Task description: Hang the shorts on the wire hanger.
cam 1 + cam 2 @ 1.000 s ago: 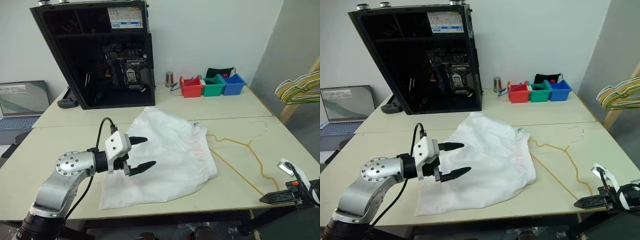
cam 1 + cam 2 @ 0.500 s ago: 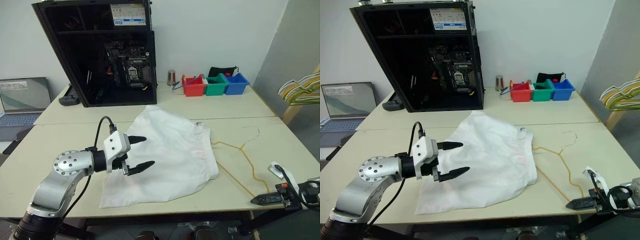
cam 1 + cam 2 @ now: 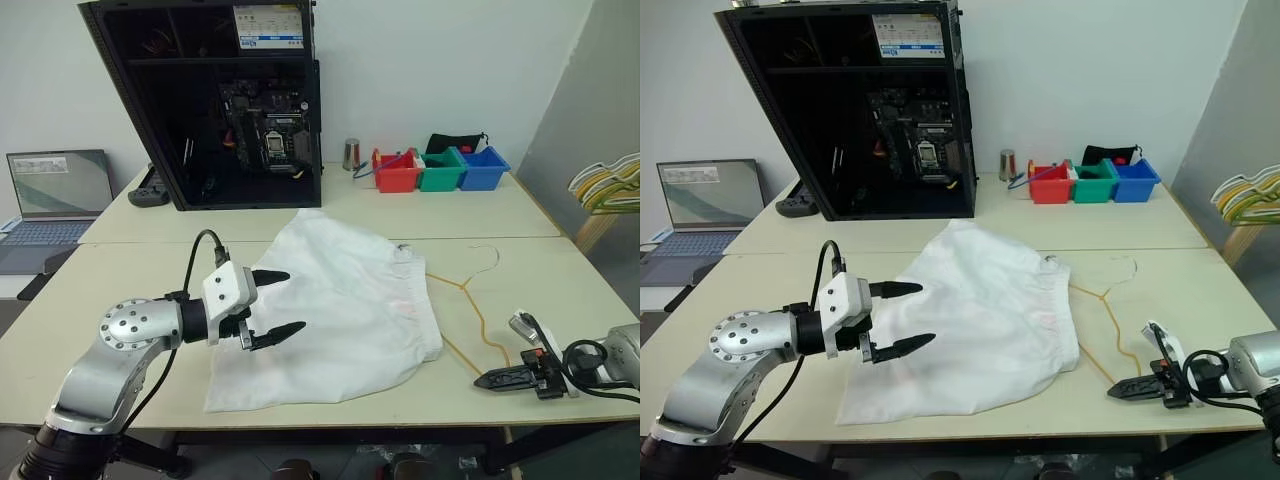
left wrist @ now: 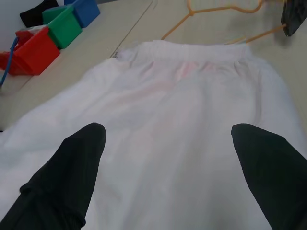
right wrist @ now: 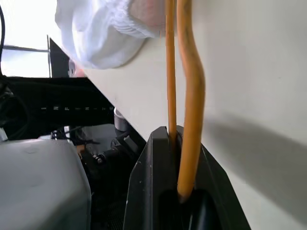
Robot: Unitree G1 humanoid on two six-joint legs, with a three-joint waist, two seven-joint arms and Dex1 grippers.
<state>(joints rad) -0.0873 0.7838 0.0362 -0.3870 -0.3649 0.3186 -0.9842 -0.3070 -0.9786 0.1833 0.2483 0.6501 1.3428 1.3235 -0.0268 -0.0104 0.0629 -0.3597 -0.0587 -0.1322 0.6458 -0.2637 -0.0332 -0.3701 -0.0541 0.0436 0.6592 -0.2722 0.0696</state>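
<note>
From my head cameras, the shorts (image 3: 335,305) lie spread flat across the middle of the worktop (image 3: 120,275), white and thin, with the gathered waistband on the side toward my right and a faint pink mark just below it. The wire hanger (image 3: 470,300) lies just beside that waistband, a thin golden triangle with its small hook pointing away from me. My left fingers (image 3: 268,304) hover spread wide over the near-left part of the cloth. My left wrist camera looks over the shorts (image 4: 182,139) to the waistband. My right wrist camera shows my right fingers (image 5: 180,191) closed on the hanger's wire. Since a second ago, my right hand has come in along the front edge, dragging the hanger closer to the shorts.
</note>
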